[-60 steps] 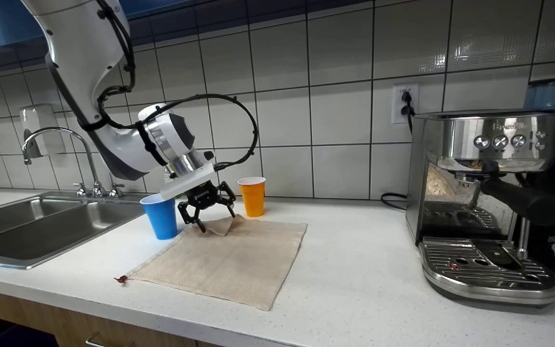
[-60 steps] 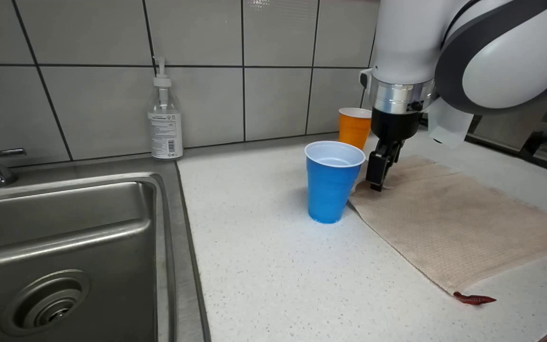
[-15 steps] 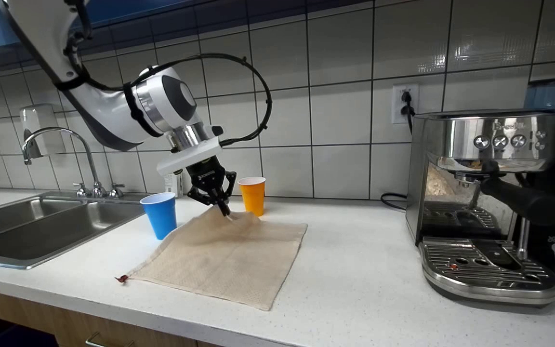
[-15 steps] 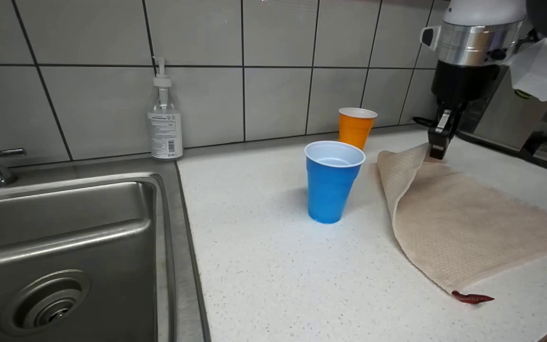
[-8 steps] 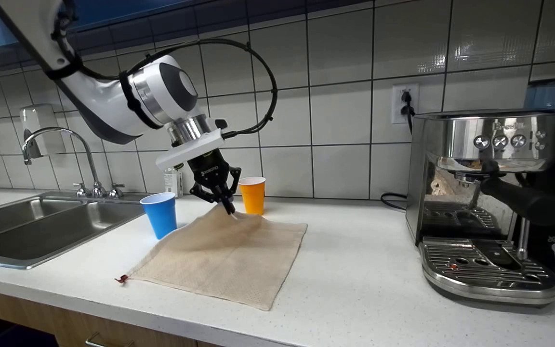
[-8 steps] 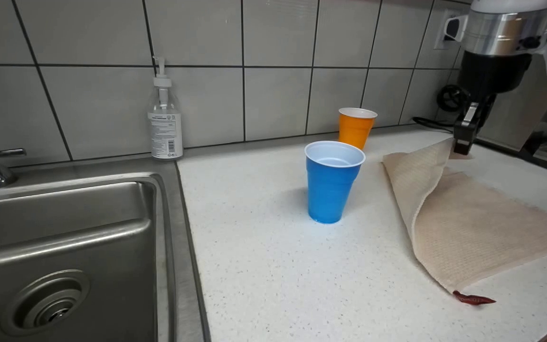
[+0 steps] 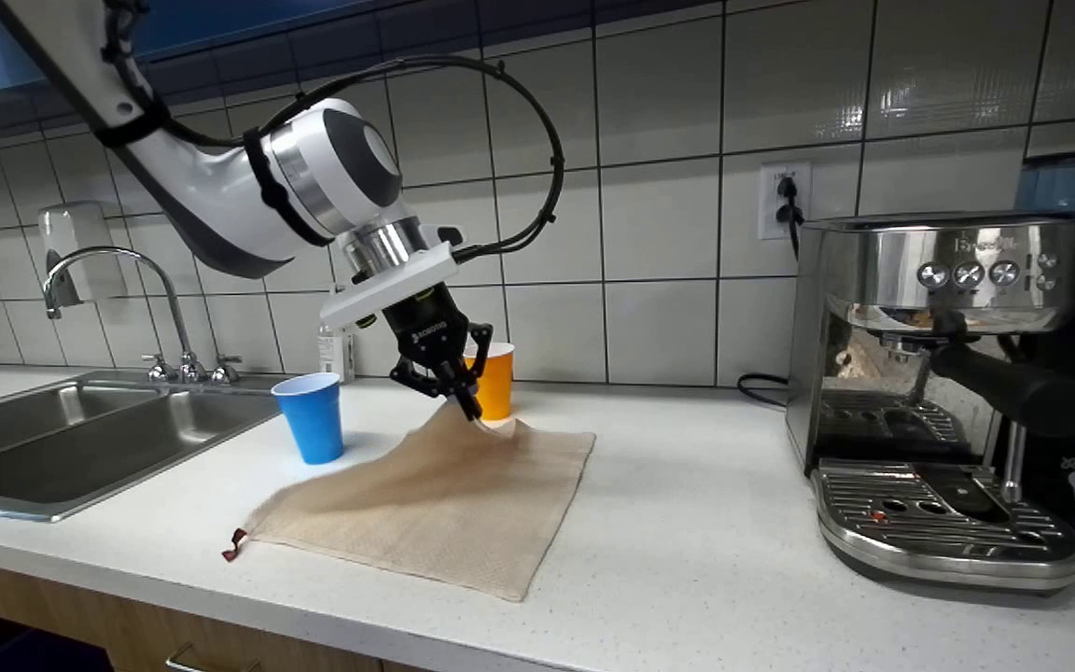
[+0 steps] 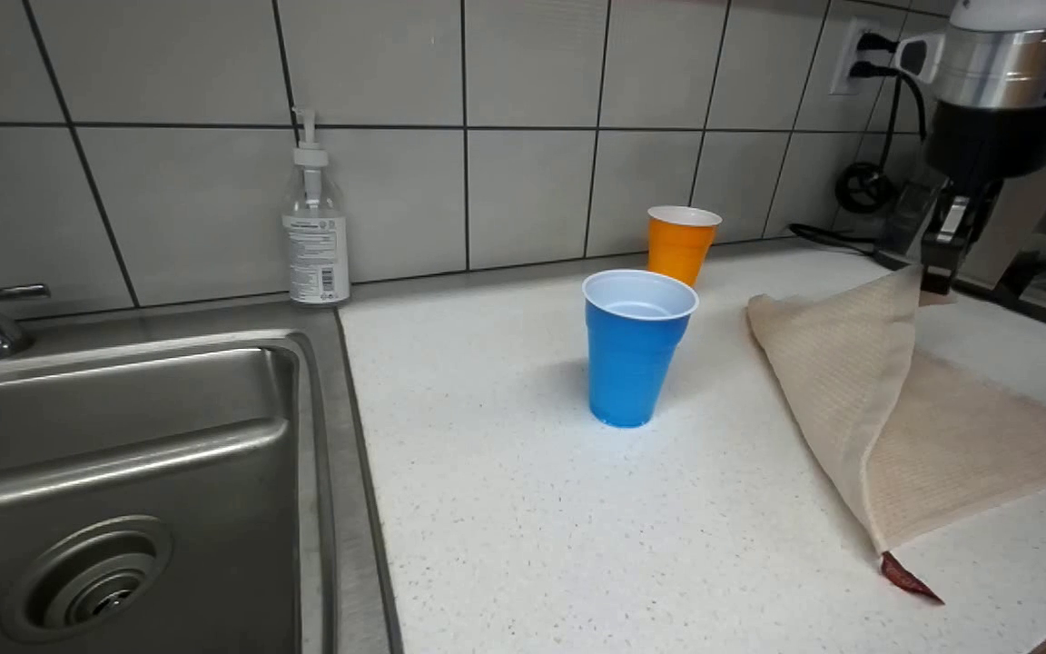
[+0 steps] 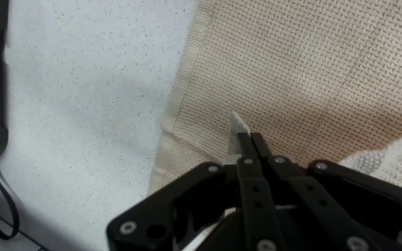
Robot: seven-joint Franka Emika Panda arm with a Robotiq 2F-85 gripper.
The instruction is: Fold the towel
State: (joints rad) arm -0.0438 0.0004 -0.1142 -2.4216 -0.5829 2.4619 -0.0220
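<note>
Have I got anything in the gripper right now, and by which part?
Yes: the gripper pinches the beige towel by its raised edge, apparently near a corner.

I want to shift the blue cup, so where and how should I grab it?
Probably around the blue cup, just under its rim, from the sink side: it stands upright and widens upward, while the gripper holds the towel on the opposite side.

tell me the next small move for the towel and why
I'd probably carry the pinched part of the towel across toward its edge nearest the coffee machine. The jaws are closed on the towel and its flap stands raised in an exterior view, but in the wrist view the jaws appear short of that edge, so the fold looks incomplete.
</note>
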